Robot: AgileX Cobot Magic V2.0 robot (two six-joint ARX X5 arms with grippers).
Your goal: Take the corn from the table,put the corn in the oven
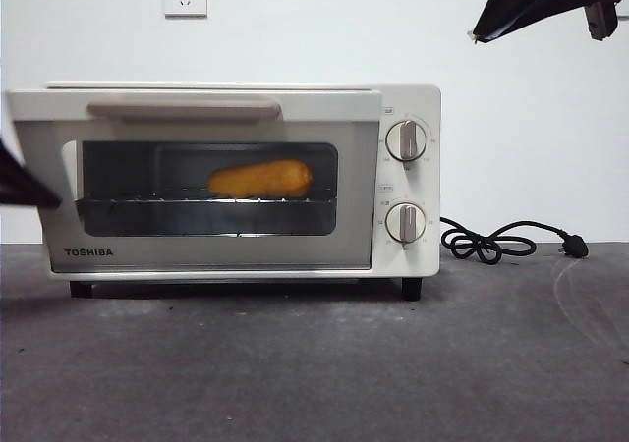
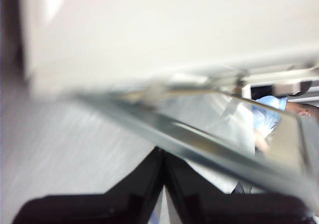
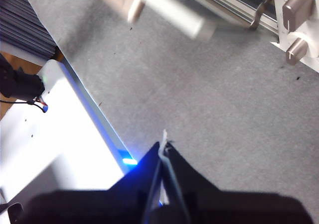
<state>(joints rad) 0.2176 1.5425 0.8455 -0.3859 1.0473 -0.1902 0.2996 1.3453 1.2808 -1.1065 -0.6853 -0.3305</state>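
The corn (image 1: 260,178) lies lengthwise inside the oven (image 1: 408,192), nearest the left pincer (image 2: 163,157), both pincers' jaws together.

The front view is evenly and softly lit, sharp but for the blurred pincer at the left edge; the wall is bright white and the desk (image 1: 314,363) a dim mottled grey. A dark shadow lies under the oven (image 1: 226,182), and pale reflections streak the bottom of its window, through which the corn (image 1: 260,178) glows orange. The left wrist view is heavily blurred and smeared: the oven's side is washed out to near white, and the door's edge shows as a streaked band with glare on the glass. In the right wrist view the desk is sharp but the oven's handle (image 3: 149,5) is motion-blurred, and a white surface at one side is overexposed, with a blue glow along its rim.
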